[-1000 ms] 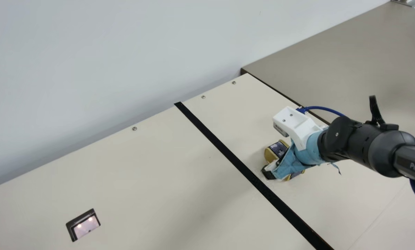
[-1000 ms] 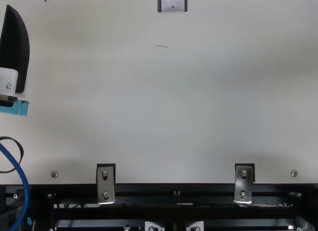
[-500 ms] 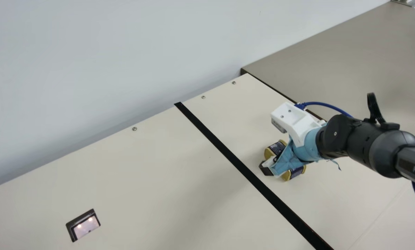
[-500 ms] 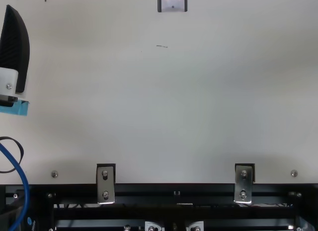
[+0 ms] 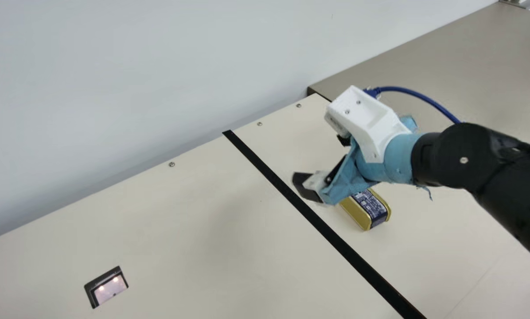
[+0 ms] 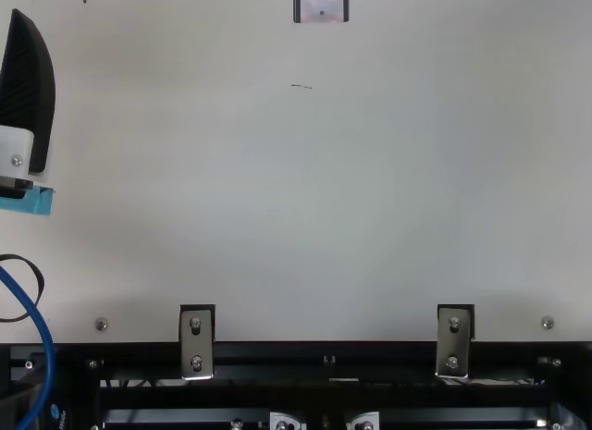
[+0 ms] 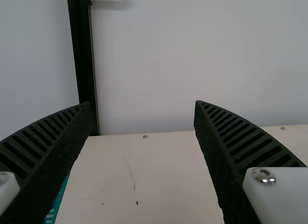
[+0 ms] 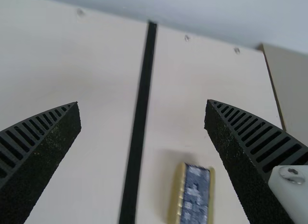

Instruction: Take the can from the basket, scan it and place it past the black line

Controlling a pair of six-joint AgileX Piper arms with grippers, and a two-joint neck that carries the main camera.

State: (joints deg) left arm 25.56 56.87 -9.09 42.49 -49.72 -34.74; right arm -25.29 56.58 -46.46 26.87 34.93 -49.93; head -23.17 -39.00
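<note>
Past the line (image 5: 326, 231), can (image 5: 371, 207) lies free; right claw (image 8: 143, 104) wide. Best lift well clear before swinging home.

A broad lane opens left of the black line (image 5: 325, 228), running from the bench's (image 5: 172, 235) far edge past the dark-framed panel (image 5: 110, 290). Over right of the line, there's room toward the far-right corner, but lower down the can (image 5: 364, 209) blocks a low pass between line and right edge. The right gripper (image 5: 322, 165) hangs over that strip, its blue cable (image 5: 418, 95) arching behind, and the arm (image 5: 464, 155) bars the way across the right edge. At the near edge, two metal brackets (image 6: 196, 342) intrude, with plenty of room between them. The left gripper (image 6: 28, 88) crowds the left side.
</note>
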